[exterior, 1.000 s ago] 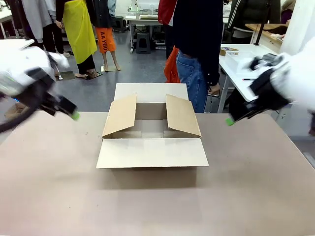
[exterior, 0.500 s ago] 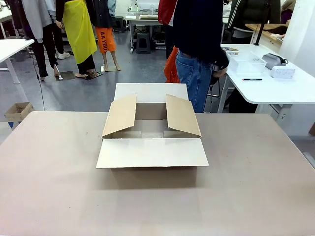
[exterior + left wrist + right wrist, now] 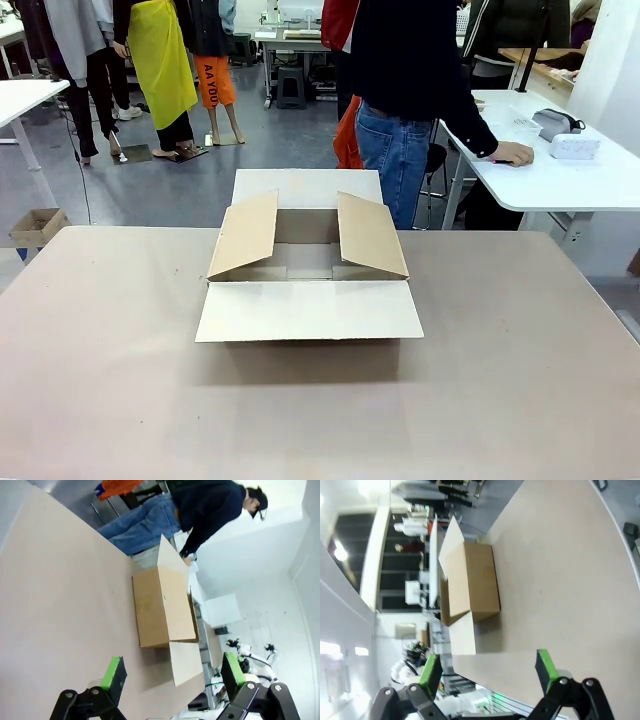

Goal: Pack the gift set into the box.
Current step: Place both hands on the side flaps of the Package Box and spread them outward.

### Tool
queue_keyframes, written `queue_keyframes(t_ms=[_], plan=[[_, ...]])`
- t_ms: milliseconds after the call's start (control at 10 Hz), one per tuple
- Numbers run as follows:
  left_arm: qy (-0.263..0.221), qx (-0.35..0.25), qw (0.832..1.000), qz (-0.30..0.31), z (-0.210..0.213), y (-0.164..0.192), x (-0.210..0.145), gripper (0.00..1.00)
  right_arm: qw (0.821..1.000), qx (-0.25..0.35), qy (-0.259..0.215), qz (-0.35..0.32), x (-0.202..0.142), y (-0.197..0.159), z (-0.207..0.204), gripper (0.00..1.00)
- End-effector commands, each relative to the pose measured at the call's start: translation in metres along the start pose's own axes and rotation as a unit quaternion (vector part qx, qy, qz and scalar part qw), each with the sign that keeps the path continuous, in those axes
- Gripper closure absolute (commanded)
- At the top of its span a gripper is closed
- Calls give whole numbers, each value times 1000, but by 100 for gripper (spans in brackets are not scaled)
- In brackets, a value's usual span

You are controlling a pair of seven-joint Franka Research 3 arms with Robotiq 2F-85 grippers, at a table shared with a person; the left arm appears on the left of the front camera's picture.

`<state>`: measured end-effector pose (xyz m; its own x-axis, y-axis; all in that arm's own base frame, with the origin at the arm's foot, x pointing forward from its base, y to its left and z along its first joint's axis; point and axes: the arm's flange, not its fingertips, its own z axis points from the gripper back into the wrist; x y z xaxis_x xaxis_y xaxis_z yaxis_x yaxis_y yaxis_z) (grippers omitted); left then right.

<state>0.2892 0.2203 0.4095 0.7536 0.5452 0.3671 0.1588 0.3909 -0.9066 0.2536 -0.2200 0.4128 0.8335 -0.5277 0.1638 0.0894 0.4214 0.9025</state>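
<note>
Left wrist view is showing my left gripper (image 3: 171,669) spread apart; my right gripper (image 3: 487,664) is gaping likewise; the box (image 3: 308,312) is standing open.

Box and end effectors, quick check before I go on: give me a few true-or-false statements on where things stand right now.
1. The box stands on the table with its top flaps open. True.
2. The left end effector is shut on a pouch. False: its jaws stand open with nothing between them.
3. The person's hand is on the white side table. True.
4. The right end effector is down inside the box. False: it is open and apart from the box, over the table.
</note>
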Motion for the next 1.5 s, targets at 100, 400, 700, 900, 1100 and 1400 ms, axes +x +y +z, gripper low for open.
queue_keyframes(t_ms=[100,400,700,900,1100,1400], plan=[[0,0,1000,0,0,0,0,0,1000,0,0,0,0,0,0,0],[148,48,974,-164,-112,-114,-4,0,980,-121,46,154,-20,101,-127,0],[249,154,926,-237,-228,-179,-12,0,931,-158,96,316,-85,160,-270,0],[291,209,893,-271,-288,-201,-22,0,917,-122,42,378,-147,171,-332,0],[322,231,873,-283,-325,-207,-36,0,898,-98,30,428,-170,164,-343,0],[310,217,880,-289,-323,-204,-41,0,903,-124,42,410,-172,206,-351,0]])
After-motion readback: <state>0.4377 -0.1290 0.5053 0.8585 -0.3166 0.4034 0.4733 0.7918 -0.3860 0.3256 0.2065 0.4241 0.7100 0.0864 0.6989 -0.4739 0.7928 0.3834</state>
